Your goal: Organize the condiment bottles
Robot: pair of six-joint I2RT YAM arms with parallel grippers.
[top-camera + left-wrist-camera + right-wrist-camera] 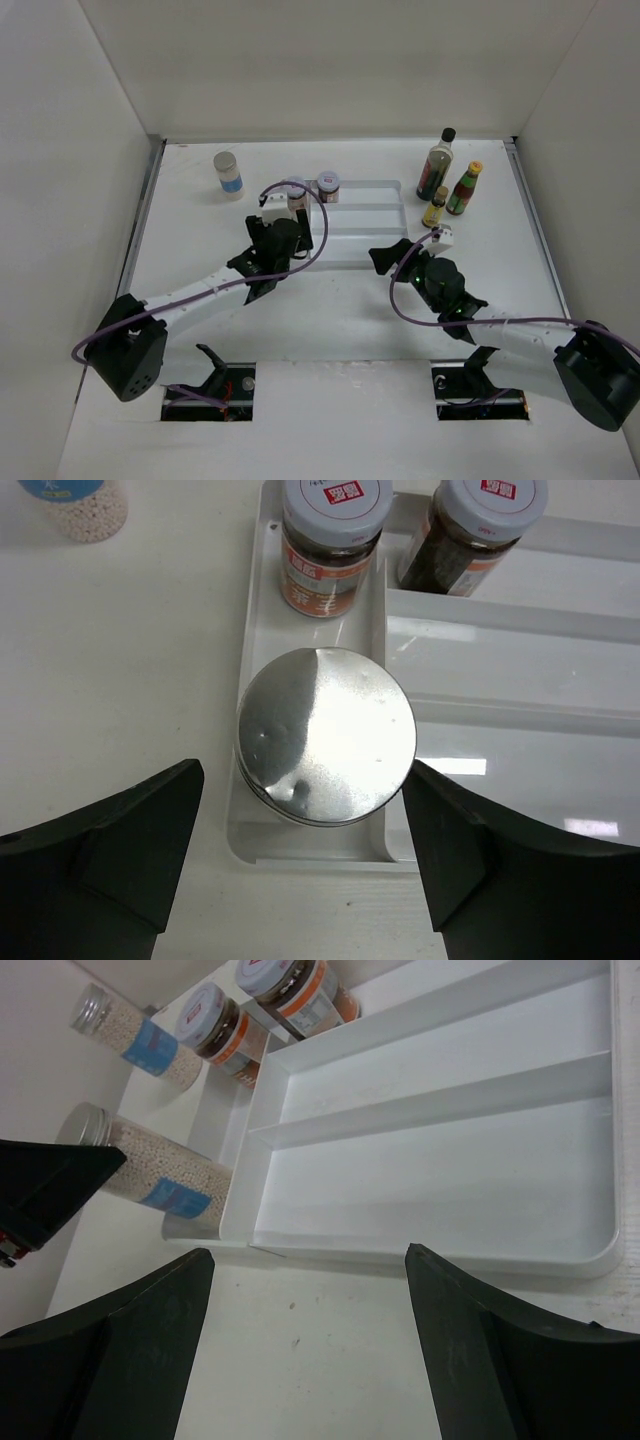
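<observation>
Held left hand (302, 770) wide, astride the silver-lidded jar (325, 735); held right hand (308, 1252) wide, white tray (450, 1180) just ahead.

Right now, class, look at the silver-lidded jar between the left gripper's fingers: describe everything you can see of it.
The silver-lidded jar is a tall clear cylinder packed with small white pellets, with a blue label and a round, shiny, faintly dimpled metal lid. It stands upright at the near end of the white tray's narrow left compartment, in front of a reddish-brown spice jar. The left gripper straddles it, open, not gripping.
</observation>
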